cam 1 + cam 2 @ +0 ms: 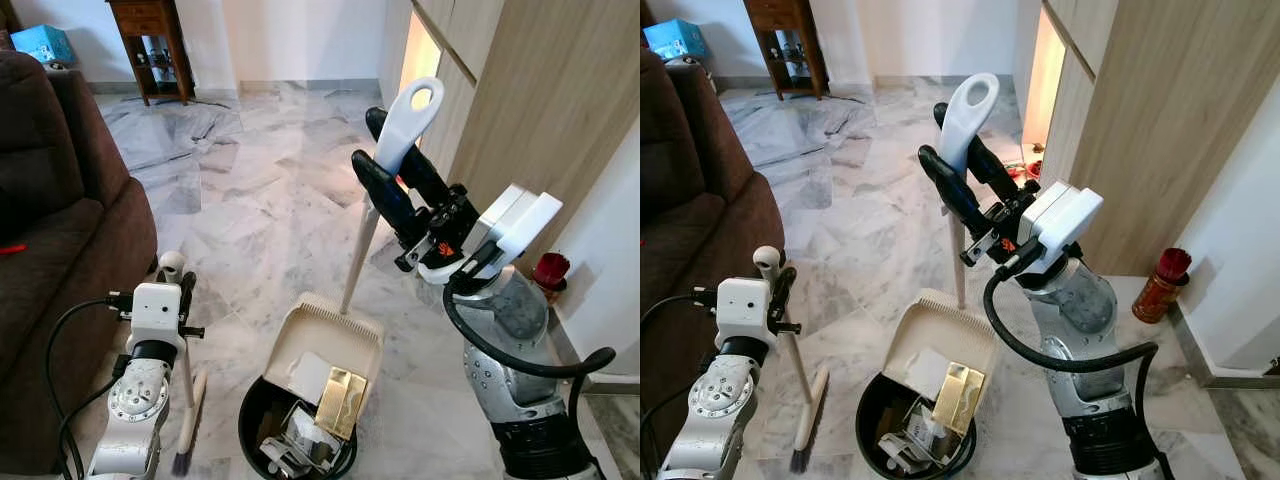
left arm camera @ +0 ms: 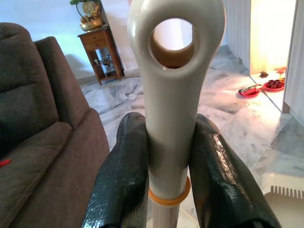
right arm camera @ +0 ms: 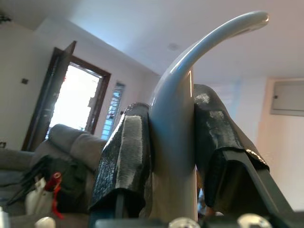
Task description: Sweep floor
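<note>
My right gripper is shut on the white looped handle of a beige dustpan. The pan is held tilted, its mouth over a black bin. A gold packet and a white paper lie at the pan's lip above the crumpled rubbish in the bin. Low at my left, my left gripper is shut on the cream broom handle. The broom stands upright, with its brush head on the marble floor beside the bin.
A brown sofa fills the left side, close to my left arm. A wooden cabinet wall runs along the right, with a red jar at its foot. A wooden side table stands far back. Open marble floor lies ahead.
</note>
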You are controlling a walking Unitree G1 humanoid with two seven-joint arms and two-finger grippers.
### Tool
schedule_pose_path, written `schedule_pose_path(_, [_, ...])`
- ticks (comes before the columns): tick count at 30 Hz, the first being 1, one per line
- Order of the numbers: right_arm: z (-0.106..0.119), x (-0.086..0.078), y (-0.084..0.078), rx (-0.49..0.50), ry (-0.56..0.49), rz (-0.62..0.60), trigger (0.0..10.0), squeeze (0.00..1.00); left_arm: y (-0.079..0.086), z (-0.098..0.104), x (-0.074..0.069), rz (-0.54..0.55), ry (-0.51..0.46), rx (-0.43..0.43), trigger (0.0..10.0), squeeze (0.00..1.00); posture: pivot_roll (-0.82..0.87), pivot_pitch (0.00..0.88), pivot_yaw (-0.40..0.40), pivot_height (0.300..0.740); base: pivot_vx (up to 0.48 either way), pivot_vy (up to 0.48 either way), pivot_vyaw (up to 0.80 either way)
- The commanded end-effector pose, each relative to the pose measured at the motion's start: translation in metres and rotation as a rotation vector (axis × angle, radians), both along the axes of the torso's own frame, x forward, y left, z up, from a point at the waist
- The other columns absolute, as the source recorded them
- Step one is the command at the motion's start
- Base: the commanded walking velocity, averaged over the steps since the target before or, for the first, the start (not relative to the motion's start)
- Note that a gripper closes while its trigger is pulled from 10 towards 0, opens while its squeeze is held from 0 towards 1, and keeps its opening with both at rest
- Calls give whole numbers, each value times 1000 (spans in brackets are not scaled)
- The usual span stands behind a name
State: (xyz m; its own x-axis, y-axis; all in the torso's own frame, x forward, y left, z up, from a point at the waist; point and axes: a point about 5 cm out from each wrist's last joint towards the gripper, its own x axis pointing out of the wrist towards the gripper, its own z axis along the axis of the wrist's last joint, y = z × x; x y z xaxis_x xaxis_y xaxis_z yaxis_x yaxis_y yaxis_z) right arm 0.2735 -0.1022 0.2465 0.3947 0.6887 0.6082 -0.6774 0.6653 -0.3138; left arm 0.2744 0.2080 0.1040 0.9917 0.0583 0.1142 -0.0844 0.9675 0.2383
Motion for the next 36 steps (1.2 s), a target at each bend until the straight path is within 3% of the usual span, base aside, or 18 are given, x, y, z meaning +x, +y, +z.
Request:
schedule_pose_path(1, [12,-8,5,26,-59,38,10000,0,1,9,3,-12,-41,23,10000,0,72,0,52,740,0,0,0])
schedule_pose_path(18, [16,-4,4,58,-76,-5,10000,0,1,8,4,-14,-40,23,10000,0,75,0,49,740,0,0,0])
schedule_pose_path(29, [22,3,-3,122,-91,-98,10000,0,0,9,5,-22,-45,43,10000,0,77,0,46,740,0,0,0])
schedule_pose_path(36, [22,2,-1,100,-106,-87,10000,0,-3,8,5,-31,-43,41,10000,0,75,0,46,740,0,0,0])
